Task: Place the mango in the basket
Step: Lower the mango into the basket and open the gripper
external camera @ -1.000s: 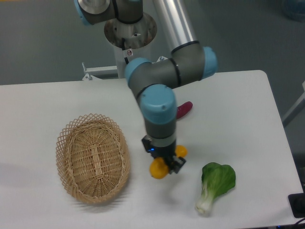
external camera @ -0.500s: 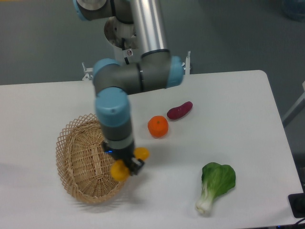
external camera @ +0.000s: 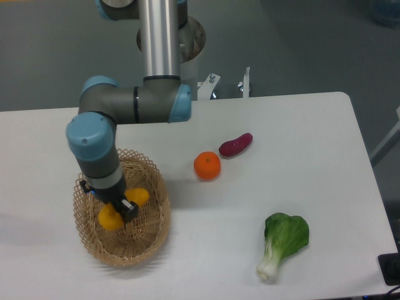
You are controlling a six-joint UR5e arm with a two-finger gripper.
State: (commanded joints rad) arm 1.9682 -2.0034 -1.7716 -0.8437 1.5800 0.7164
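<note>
So the smooth yellow-orange mango (external camera: 123,207) sits crosswise in the black two-finger end effector (external camera: 120,209), long axis running from lower left up to upper right, one end poking out on each side of the fingers. The end effector is clamped on its middle. All of that hangs inside the oval tan wicker basket (external camera: 154,212), over its floor; can't tell if the mango touches the weave. Off to the end effector's right on the white counter (external camera: 312,137) sit a round orange (external camera: 207,165), a purple sweet potato (external camera: 235,144) and a green bok choy (external camera: 282,242).

Round orange citrus fruit (external camera: 207,165) on white table (external camera: 312,156), purple elongated sweet potato (external camera: 235,144) just beside; green leafy bok choy (external camera: 282,242) well apart.
</note>
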